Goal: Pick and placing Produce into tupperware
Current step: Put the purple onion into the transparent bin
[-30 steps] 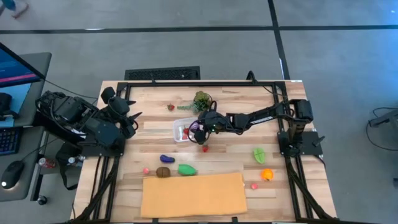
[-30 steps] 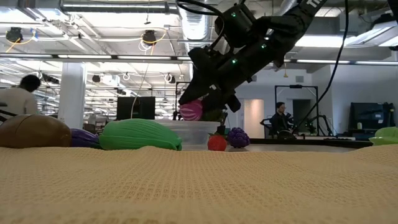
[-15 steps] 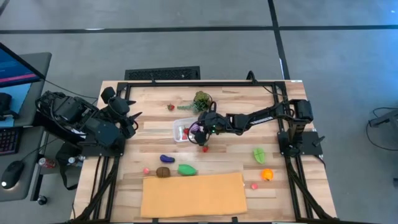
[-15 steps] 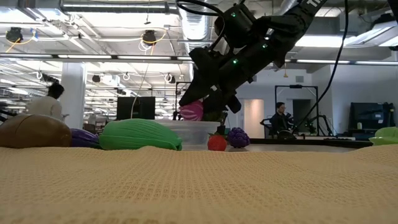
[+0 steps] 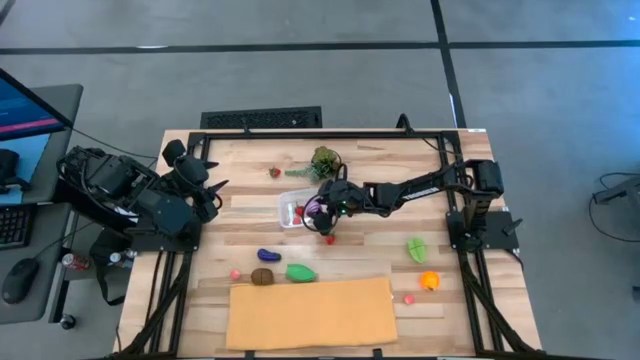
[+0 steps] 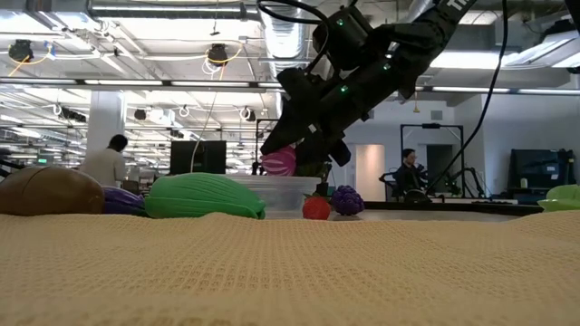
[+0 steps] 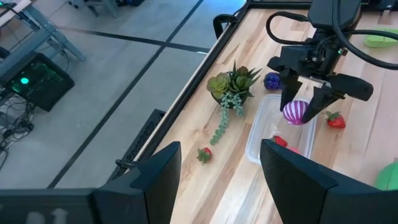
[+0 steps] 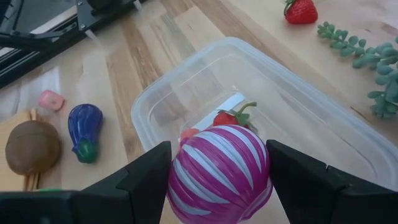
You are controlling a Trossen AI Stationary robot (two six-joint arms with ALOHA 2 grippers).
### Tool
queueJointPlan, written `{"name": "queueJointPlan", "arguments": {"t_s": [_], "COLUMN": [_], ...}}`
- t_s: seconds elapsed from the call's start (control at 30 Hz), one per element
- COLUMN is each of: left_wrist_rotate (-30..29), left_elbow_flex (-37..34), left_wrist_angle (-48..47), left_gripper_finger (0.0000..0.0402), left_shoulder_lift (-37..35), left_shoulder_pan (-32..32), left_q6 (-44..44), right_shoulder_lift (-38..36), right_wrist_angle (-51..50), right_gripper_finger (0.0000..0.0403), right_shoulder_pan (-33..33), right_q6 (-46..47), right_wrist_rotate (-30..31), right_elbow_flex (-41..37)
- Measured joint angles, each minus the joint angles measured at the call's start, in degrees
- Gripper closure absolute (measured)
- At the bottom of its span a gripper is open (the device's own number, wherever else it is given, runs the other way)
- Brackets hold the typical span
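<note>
The left gripper [image 5: 213, 187] waits at the table's left edge, fingers [image 7: 155, 180] spread and holding nothing; the tub [image 5: 296, 209] lies mid-table, its long axis running across the table, a strawberry [image 8: 231, 117] inside it; the right gripper [image 5: 318, 210] hangs over the tub's right end, pinching a pink striped ball [image 8: 219, 174] by its sides; another strawberry [image 5: 330, 238] and grapes [image 7: 272, 81] lie just beside the tub.
</note>
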Motion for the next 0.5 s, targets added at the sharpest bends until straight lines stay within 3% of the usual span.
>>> {"name": "queueJointPlan", "arguments": {"t_s": [0.5], "left_wrist_rotate": [0.0], "left_elbow_flex": [0.0], "left_wrist_angle": [0.0], "left_gripper_finger": [0.019], "left_shoulder_lift": [0.0], "left_shoulder_pan": [0.0], "left_q6": [0.0], "right_shoulder_lift": [0.0], "right_wrist_angle": [0.0], "right_gripper_finger": [0.0153], "right_shoulder_pan": [-0.5], "right_q6": [0.0], "right_wrist_rotate": [-0.2], "right_elbow_flex": [0.0]}}
